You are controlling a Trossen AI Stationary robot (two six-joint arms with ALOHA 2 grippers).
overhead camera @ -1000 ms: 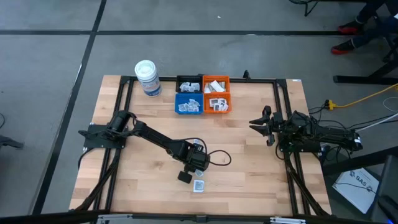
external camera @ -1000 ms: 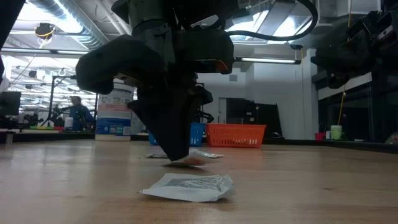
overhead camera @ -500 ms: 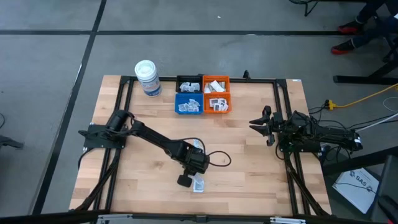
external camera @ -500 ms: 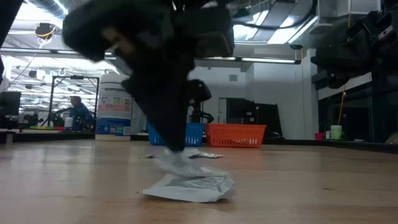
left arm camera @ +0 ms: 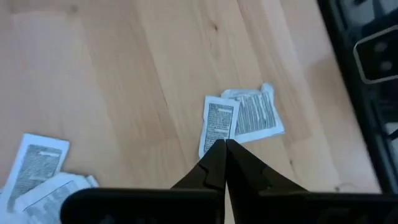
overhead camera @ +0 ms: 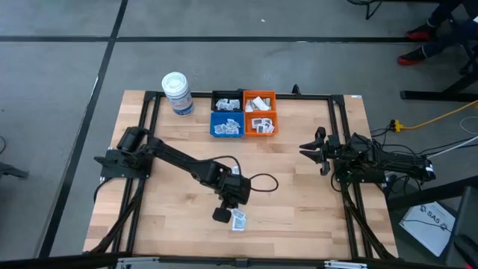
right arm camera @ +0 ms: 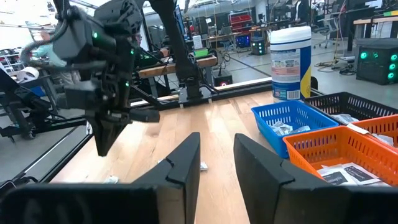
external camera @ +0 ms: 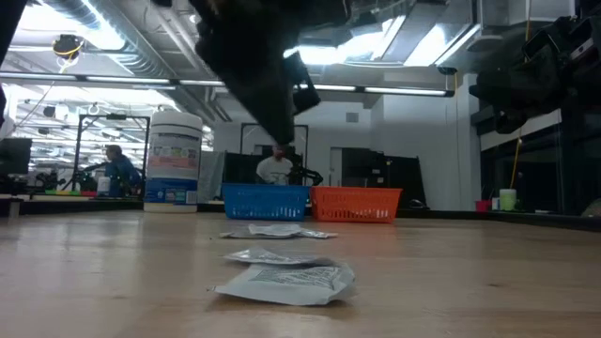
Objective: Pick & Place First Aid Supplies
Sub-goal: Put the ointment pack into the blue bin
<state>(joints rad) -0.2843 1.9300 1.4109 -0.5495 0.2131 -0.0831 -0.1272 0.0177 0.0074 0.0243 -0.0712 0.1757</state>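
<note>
Several small white first aid sachets lie flat on the wooden table: two side by side (left arm camera: 219, 124) (left arm camera: 255, 112) near the front edge, others (left arm camera: 37, 162) farther back. In the low view they show as a near sachet (external camera: 286, 282), a middle one (external camera: 272, 255) and a far one (external camera: 277, 232). My left gripper (left arm camera: 222, 146) is shut and hangs above the front pair (overhead camera: 238, 219), with nothing between its fingers (external camera: 285, 141). My right gripper (right arm camera: 216, 162) waits open at the table's right side (overhead camera: 323, 153).
Blue (overhead camera: 226, 125), orange (overhead camera: 260, 123) and black (overhead camera: 226, 101) bins holding sachets stand at the far middle of the table. A white lidded tub (overhead camera: 176, 93) stands to their left. A black cable (overhead camera: 261, 183) loops in the air beside my left arm.
My left gripper has risen from the table top, where its tips were down on the middle sachet. That sachet was dragged a little toward the near edge and lies flat on the table.
</note>
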